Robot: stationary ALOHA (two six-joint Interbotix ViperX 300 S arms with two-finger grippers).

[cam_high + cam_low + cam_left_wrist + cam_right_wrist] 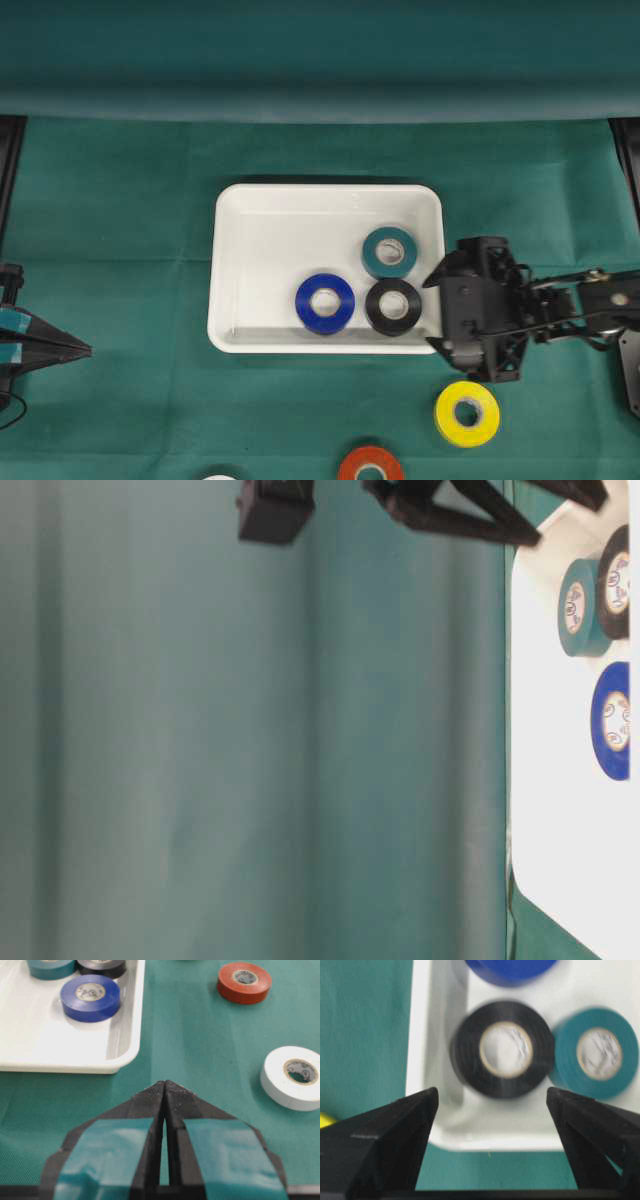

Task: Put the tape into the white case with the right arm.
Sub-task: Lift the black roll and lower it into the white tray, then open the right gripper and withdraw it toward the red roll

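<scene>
- Hovering just outside the white case, the right gripper has its fingers spread wide, holding nothing.
- Black tape, teal tape and blue tape lie inside the case.
- Yellow tape lies on the green cloth; red tape is cut off.
- Left gripper: fingers pressed together, empty.

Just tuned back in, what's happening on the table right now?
The right gripper hangs open and empty at the right rim of the white case, beside the black tape. Black, teal and blue rolls lie inside the case. Yellow, red and white rolls remain on the cloth. The left gripper sits shut, holding nothing.
</scene>
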